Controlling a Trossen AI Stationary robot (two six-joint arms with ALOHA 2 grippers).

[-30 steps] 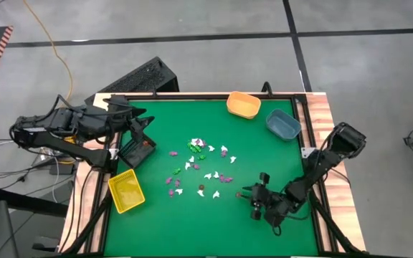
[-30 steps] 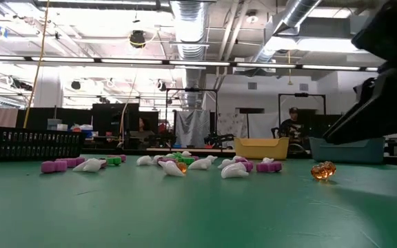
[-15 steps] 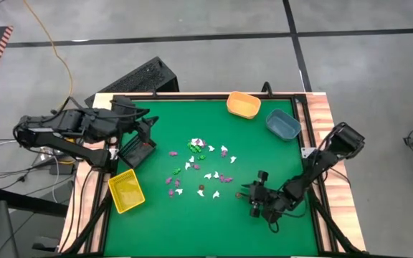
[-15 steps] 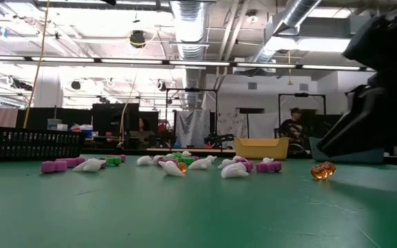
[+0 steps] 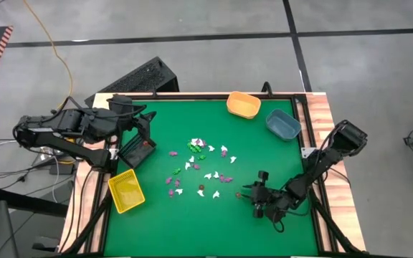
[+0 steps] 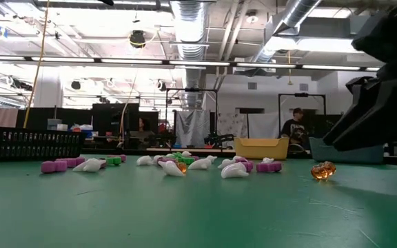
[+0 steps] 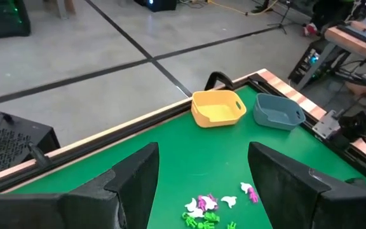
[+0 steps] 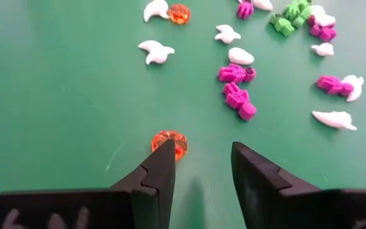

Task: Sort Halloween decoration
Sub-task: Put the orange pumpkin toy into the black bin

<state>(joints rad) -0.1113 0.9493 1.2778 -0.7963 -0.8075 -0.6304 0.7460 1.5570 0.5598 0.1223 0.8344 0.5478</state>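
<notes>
The Halloween trinkets [image 5: 203, 168] lie scattered flat on the green table's middle: white, purple and green ones, plus a few orange ones [image 8: 240, 76]. My right gripper [image 8: 203, 152] is open and low over the mat, near the table's near right [image 5: 249, 193], with its fingers pointing at the scatter. One orange trinket [image 8: 170, 141] sits just beyond one fingertip [image 8: 164, 159], partly hidden by it; I cannot tell whether they touch. In the low view this trinket [image 6: 322, 170] rests alone on the mat. My left gripper [image 7: 202, 159] is open, raised over the black bin [image 5: 136, 149] at the table's left.
A yellow bin [image 5: 126, 191] stands at the near left. An orange bin [image 5: 244, 105] and a blue bin [image 5: 283, 124] stand at the far right. A raised wooden rim [image 5: 314, 115] edges the table. People and equipment show in the room beyond.
My left gripper has only turned slightly above the black bin. My right gripper has stayed low beside the lone orange trinket, shifting only slightly. The trinkets have not moved.
</notes>
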